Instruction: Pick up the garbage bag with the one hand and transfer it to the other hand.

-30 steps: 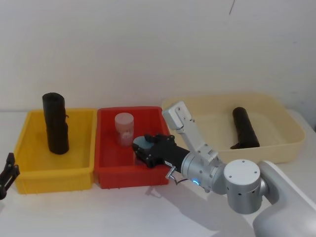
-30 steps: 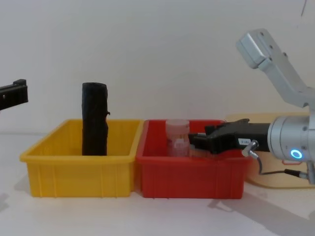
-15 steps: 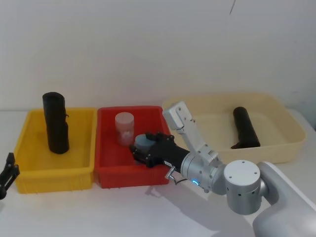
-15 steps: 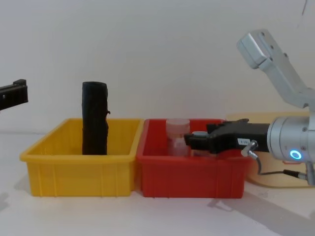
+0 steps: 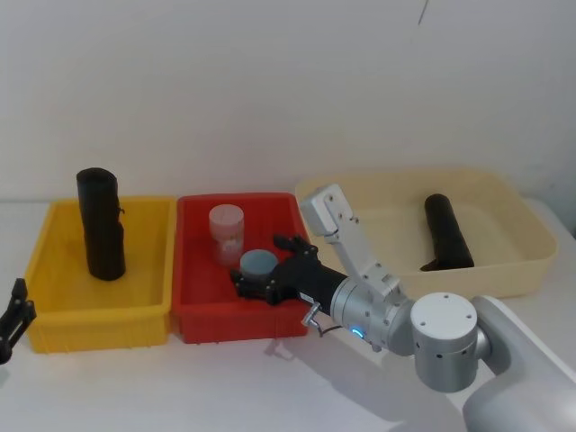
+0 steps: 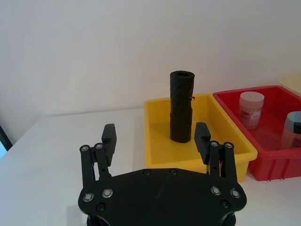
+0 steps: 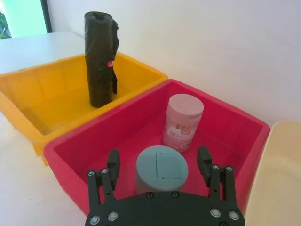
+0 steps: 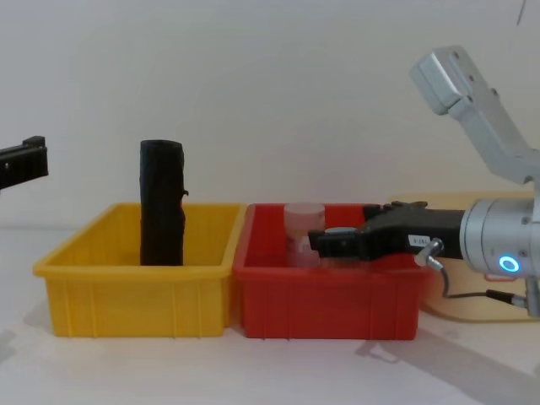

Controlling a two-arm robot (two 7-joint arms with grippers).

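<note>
The garbage bag [image 5: 101, 225] is a black roll standing upright in the yellow bin [image 5: 99, 326], rising well above its rim; it also shows in the chest view [image 8: 161, 202] and in both wrist views [image 6: 181, 106] [image 7: 100, 59]. My left gripper [image 6: 155, 141] is open and holds nothing. It hangs low at the table's near left [image 5: 13, 317], well short of the yellow bin. My right gripper [image 5: 259, 266], on the arm with the blue ring, reaches over the red bin [image 5: 236, 200]. Its fingers [image 7: 113, 160] stand open on either side of a grey-lidded jar [image 7: 161, 170].
A pink-lidded jar [image 5: 227, 234] stands in the red bin behind the grey-lidded one. A second black roll [image 5: 447, 232] lies in the beige tub [image 5: 533, 261] at the right. The three containers sit side by side along the wall.
My right gripper has stayed almost in place over the red bin and its fingers have spread apart around the grey-lidded jar. The left gripper and the garbage bag have not moved.
</note>
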